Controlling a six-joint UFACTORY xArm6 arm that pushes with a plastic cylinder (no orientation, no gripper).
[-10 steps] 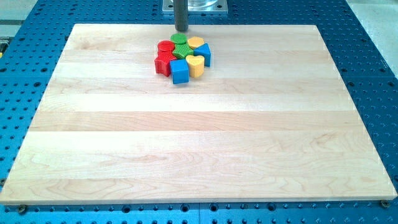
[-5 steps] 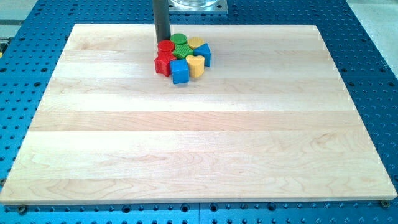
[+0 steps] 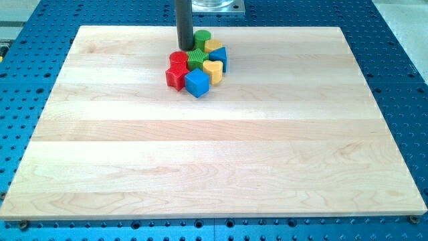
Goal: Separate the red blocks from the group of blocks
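Note:
A tight group of blocks sits near the top middle of the wooden board (image 3: 214, 154). A red cylinder (image 3: 178, 59) and a red star-like block (image 3: 176, 77) form its left side. A green star (image 3: 197, 59), a green cylinder (image 3: 202, 37), a yellow cylinder (image 3: 214, 45), a yellow heart (image 3: 215, 70), a blue cube (image 3: 197, 83) and another blue block (image 3: 221, 57) make up the rest. My tip (image 3: 184, 51) stands at the group's top edge, touching the red cylinder, just left of the green star and green cylinder.
A metal mount plate (image 3: 210, 5) lies above the board's top edge, behind the rod. A blue perforated table (image 3: 394, 40) surrounds the board on all sides.
My tip moved left, then right into the group's top. The green cylinder shifted to the right, the red blocks slid slightly down, and the blue cube turned.

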